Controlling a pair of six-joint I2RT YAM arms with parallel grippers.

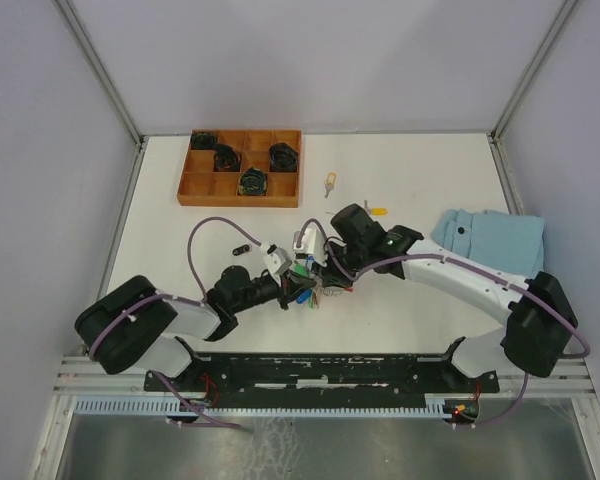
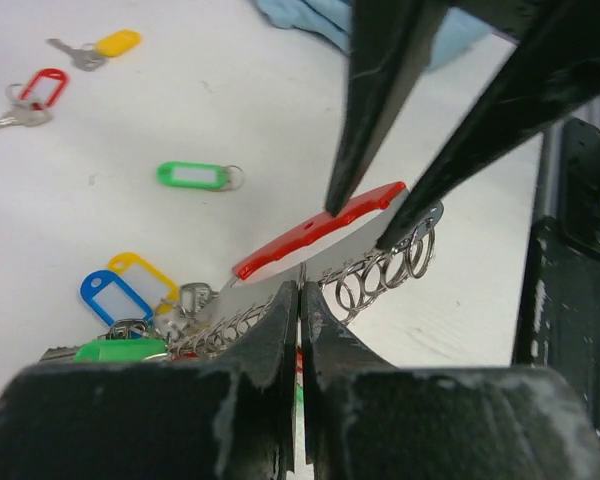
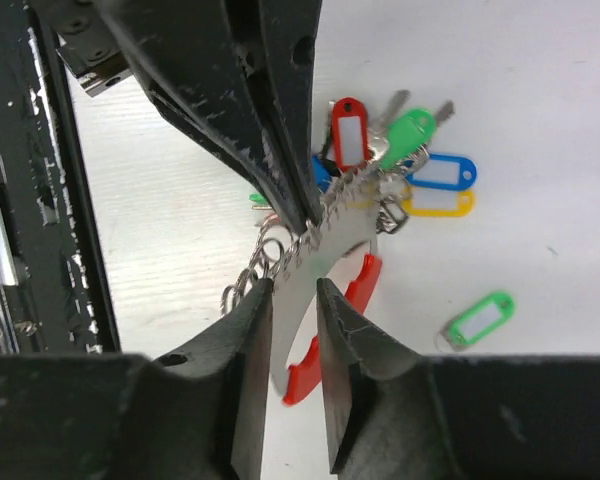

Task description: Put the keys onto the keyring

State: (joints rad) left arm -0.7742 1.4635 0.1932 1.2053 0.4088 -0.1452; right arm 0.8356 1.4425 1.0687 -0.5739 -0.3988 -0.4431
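My left gripper (image 2: 299, 295) is pressed together on the keyring (image 2: 320, 235), pinching its grey beaded band just under the red strap. The bunch of coloured tags lies to the left of these fingers. From this pinch the strap runs forward and to the right, into my right gripper (image 3: 295, 290). Its fingers stand a little apart with the band between them, and I cannot tell if they press on it or only stand around it. The loose green tag (image 3: 480, 320) lies flat on the table to the right of my right fingers, its long axis slanting away from them. I judge the right hand is the nearer one to fetch it. Both wrist views show this tag. In the top view I cannot find it, and there I see a yellow-tagged key (image 1: 330, 181) far beyond both hands.
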